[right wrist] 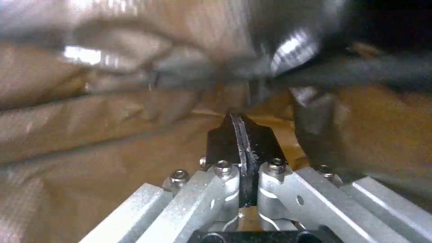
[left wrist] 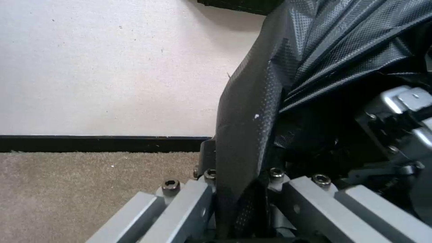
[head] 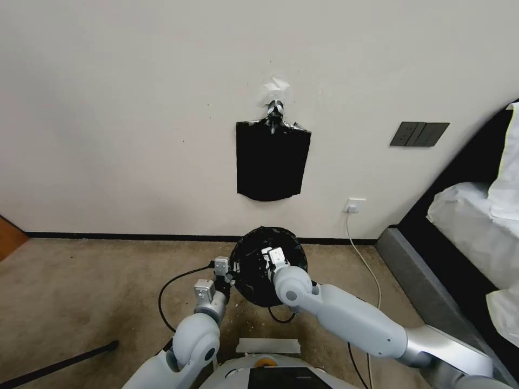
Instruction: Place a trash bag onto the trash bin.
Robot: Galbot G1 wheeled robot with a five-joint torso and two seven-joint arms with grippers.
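Black crinkled trash bag draped over bin mouth, on carpet near wall.

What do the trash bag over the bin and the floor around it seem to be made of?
Trash bag: thin black plastic film, judging by its fine embossed texture, creases and sheen; the left gripper pinches a fold. Floor: beige short-pile carpet, apparently, with a fuzzy matte surface.

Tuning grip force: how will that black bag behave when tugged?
Likely floppy: the trash bag creases and folds where the left pincer pinches it. Probably light, thin film. Its glossy sheen suggests it could slip. The right pincer sits inside the draped opening, shut.
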